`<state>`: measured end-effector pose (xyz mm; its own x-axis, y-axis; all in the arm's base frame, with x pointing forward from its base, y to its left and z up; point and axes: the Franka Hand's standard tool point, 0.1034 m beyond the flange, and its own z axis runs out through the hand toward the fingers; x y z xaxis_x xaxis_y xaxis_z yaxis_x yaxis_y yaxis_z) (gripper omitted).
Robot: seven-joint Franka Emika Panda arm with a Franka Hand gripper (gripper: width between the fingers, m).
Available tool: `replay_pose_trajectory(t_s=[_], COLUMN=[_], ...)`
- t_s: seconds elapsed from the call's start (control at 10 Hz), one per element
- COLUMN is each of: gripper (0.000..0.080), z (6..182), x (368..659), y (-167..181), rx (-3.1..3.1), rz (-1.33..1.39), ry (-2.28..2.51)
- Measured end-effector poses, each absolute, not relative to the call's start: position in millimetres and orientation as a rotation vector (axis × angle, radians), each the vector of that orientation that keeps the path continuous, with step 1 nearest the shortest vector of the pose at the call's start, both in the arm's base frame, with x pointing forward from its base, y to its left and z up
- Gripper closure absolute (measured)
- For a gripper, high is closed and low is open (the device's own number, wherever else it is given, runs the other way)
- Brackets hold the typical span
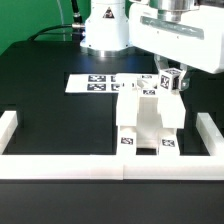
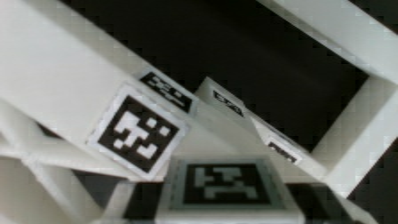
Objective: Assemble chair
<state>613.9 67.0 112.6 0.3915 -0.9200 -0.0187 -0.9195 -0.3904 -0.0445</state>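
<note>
**Status.** The chair assembly [image 1: 150,122] stands on the black surface [image 1: 50,120], slightly toward 4 o'clock from its centre, inside the white border wall [image 1: 60,165]. Several chunky white parts are already joined into one upright body, with tags on its front feet. The marker board [image 1: 100,83] lies flat at 11 o'clock from the assembly.

**End effector.** The end effector [image 1: 172,88] sits at 1 o'clock on the assembly, at its top edge. Its jaws stand narrow and appear clamped on a small tagged part [image 1: 172,81], which is at or just above the upper frame.

**Progress.** Judged from the pictures, the main body is built and the step in hand is fitting this small part. Seating it, and any further parts, remains to be done.

**Limits of view.**
- No other loose parts are visible on the surface.
- The assembly's far side is hidden.
- The wrist view shows a blurred tagged block [image 2: 139,128] and white struts at close range. The fingers are visible, but contact with the frame cannot be confirmed.
</note>
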Motion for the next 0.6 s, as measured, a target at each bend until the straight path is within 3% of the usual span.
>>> replay_pose_trajectory(t_s=[0.6], gripper=[0.0528], z=[112.1], x=[613.4], y=[72.4], rx=[-2.210], rz=[0.018], ry=[2.147])
